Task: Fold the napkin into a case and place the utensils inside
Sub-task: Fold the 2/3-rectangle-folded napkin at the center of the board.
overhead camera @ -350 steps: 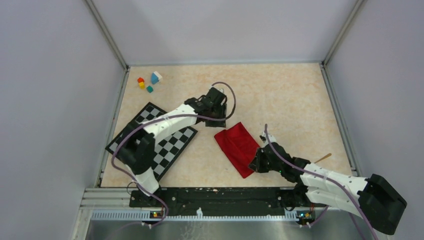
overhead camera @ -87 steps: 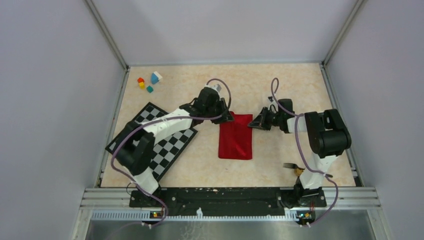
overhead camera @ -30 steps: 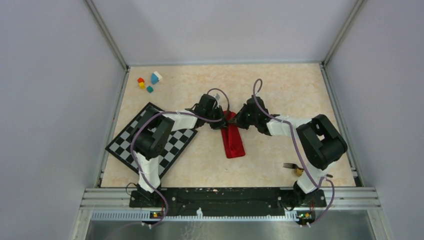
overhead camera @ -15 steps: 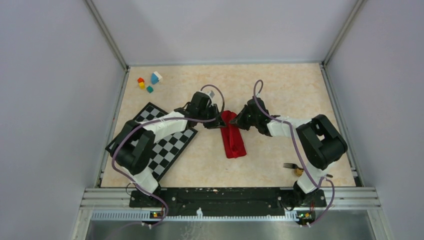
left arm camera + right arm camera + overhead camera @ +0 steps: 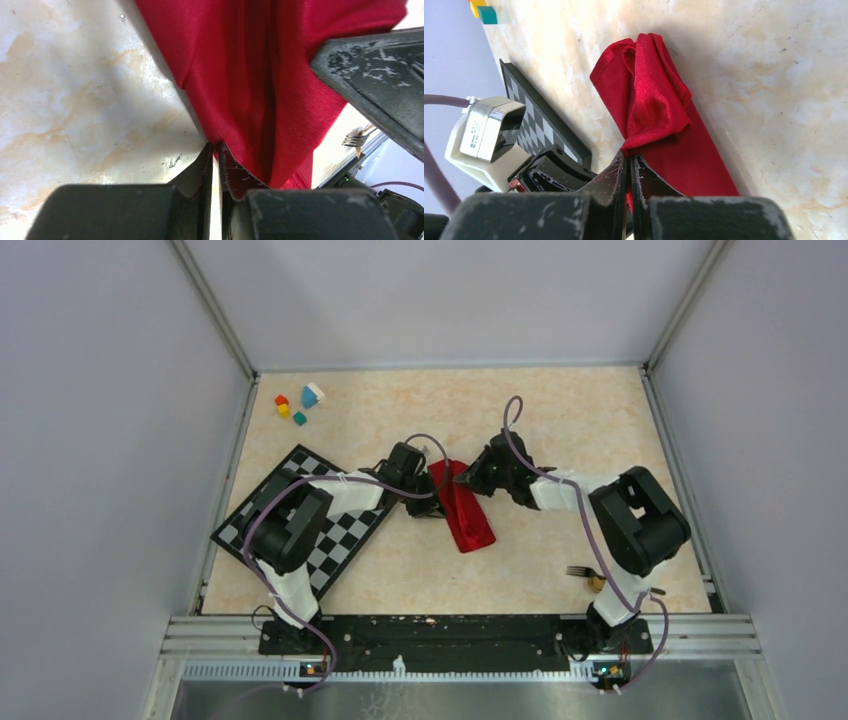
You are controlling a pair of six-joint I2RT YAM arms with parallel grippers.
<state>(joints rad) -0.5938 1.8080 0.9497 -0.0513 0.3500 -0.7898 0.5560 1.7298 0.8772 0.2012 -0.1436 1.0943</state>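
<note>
Two utensils wait nearest me, by the right arm's base at the near right corner of the table (image 5: 560,420): the dark fork (image 5: 580,571) and, just beside it on the near side, the gold-bowled spoon (image 5: 598,583), both untouched. Farther in on the left lies the checkerboard mat (image 5: 335,530), skewed along the left edge, with the left arm reaching across it. At mid-table is the red napkin (image 5: 466,517), now a narrow strip several layers thick. A few seconds back it was a broader rectangle lying square to the near edge. Since then a long side has been folded over, and in the last half second the strip has swung so its far end points toward the far left corner and its near end toward the near right corner. Both grippers sit at that far end. The left gripper (image 5: 215,148) is pinched almost closed on the cloth's left edge, after what looked like a quick let-go and re-grip. The right gripper (image 5: 628,159) is clamped tight on a bunched fold at the strip's far end. I judge the folding nearly finished, yet that bunching worries me: the layers look rumpled there rather than flat, so the opening for the fork and spoon may need tidying. Farthest off, the small coloured blocks (image 5: 298,405) sit in the far left corner, out of play
</note>
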